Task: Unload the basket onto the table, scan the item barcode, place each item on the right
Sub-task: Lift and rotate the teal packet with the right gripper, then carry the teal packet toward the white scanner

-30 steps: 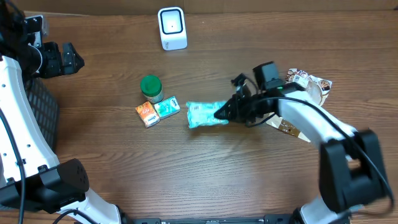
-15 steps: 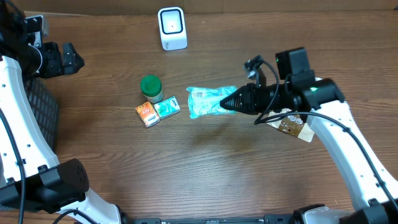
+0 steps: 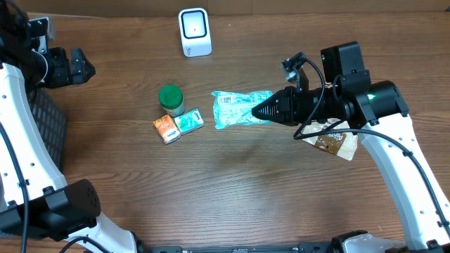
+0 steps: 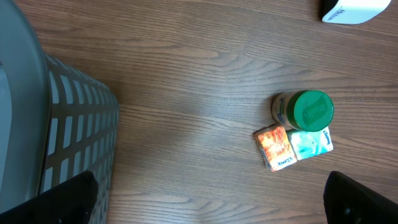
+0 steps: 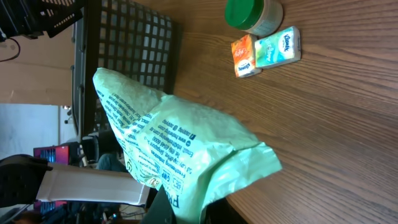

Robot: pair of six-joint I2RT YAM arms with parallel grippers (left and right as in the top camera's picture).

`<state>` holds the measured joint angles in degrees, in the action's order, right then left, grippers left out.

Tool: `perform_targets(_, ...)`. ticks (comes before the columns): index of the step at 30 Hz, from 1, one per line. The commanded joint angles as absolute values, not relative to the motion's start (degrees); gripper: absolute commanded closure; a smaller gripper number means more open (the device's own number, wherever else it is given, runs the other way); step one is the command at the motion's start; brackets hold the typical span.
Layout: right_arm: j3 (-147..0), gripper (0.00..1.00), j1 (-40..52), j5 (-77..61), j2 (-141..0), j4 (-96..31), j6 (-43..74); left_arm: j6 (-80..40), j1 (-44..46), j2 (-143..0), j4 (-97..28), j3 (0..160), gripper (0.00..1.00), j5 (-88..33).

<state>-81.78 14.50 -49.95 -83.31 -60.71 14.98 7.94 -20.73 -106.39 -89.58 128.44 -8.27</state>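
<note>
My right gripper (image 3: 259,111) is shut on one end of a pale green plastic packet (image 3: 235,109), which hangs clear of the wooden table, its printed side up. In the right wrist view the packet (image 5: 180,143) fills the frame's middle, pinched at the bottom by the gripper (image 5: 193,208). A barcode can be made out on it in the overhead view. The white scanner (image 3: 195,31) stands at the far edge, also in the left wrist view as the scanner (image 4: 351,9). My left gripper (image 3: 70,67) hovers at the far left, wide open and empty, its fingertips (image 4: 68,199) spread far apart.
A green-lidded jar (image 3: 171,98), an orange box (image 3: 166,129) and a teal tissue pack (image 3: 188,121) sit together left of the packet. A dark mesh basket (image 3: 46,126) stands at the left edge. Brown snack packets (image 3: 330,140) lie under the right arm.
My right gripper has lifted the green packet off the table and carried it a little right and toward the far side. The left arm has not moved.
</note>
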Motion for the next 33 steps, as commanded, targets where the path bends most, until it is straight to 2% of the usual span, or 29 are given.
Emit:
perform_targets(1,-83.61,0.96,14.39,-49.21,-82.08,-60.40,14.92,9.02,-20.62,-105.62,-89.52,129.58,0.00,-8.10)
perform_targets(5,-83.61,0.96,14.94,-41.71,-82.11,-60.38,14.94,9.02,-20.62,-105.62,-89.49,129.58,0.01,-8.10)
perform_targets(10,-83.59,0.96,18.00,-23.35,-83.61,-57.49,14.92,9.02,-20.60,-105.62,-89.49,129.58,0.01,-8.10)
perform_targets(14,-83.55,0.96,21.98,-7.49,-87.57,-50.00,14.72,9.02,-20.62,-105.62,-89.52,129.58,0.00,-8.10)
perform_targets(17,-83.55,0.96,25.19,4.75,-92.84,-38.59,13.98,9.02,-20.62,-105.62,-89.49,129.58,0.00,-8.10)
perform_targets(21,-83.55,0.96,27.53,12.60,-99.74,-18.28,-0.80,9.02,-20.60,-105.62,-89.49,129.58,0.01,-8.10)
perform_targets(23,-83.55,0.96,28.91,13.47,-104.90,-1.76,-14.92,9.02,-20.62,-105.62,-89.52,129.58,0.00,-8.10)
perform_targets(29,-83.55,0.96,31.07,13.41,-117.84,34.33,-45.60,9.02,-20.62,-105.62,-89.49,129.58,0.01,-8.10)
perform_targets(30,-83.57,0.96,31.16,13.21,-122.06,43.13,-54.85,9.02,-20.62,-105.62,-89.49,129.58,0.00,-8.10)
perform_targets(33,-84.14,0.96,30.98,12.14,-128.16,52.95,-63.33,9.02,-20.62,-105.65,-89.49,129.58,0.00,-8.10)
